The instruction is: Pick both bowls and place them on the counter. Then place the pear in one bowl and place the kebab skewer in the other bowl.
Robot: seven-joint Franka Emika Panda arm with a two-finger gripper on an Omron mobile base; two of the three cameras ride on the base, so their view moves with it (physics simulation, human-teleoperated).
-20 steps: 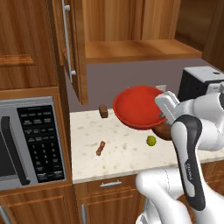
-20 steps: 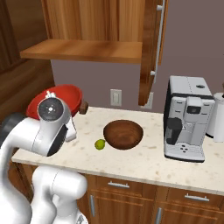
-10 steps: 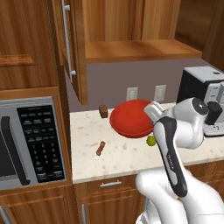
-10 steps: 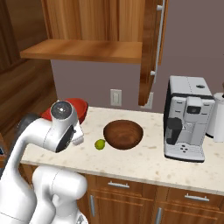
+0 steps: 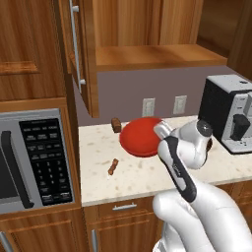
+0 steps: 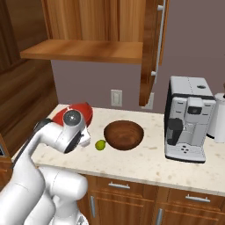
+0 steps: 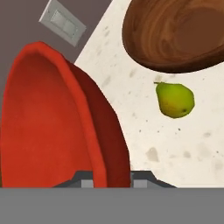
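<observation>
My gripper (image 7: 111, 179) is shut on the rim of the glossy red bowl (image 7: 48, 127), which hangs tilted low over the beige counter (image 6: 145, 162), near its back left by the wall. From the base views the red bowl (image 5: 142, 139) shows just past my wrist, as a broad red disc left of my hand in the left one. The dark brown bowl (image 6: 124, 135) stands upright on the counter to the right. The small yellow-green pear (image 6: 100, 144) lies in front of the brown bowl (image 7: 179, 35), free on the stone (image 7: 175, 99). The kebab skewer (image 5: 112, 167) lies on the counter left of the red bowl.
A stubby dark brown block (image 5: 116, 125) stands by the back wall. A coffee machine (image 6: 186, 118) fills the counter's right part. A microwave (image 5: 29, 157) sits at the left. An open cabinet door (image 5: 74, 49) hangs above the counter beside a wooden shelf (image 5: 157, 56).
My arm has brought the red bowl down and to the left, from above the counter to just over it near the wall. The other things have stayed put.
</observation>
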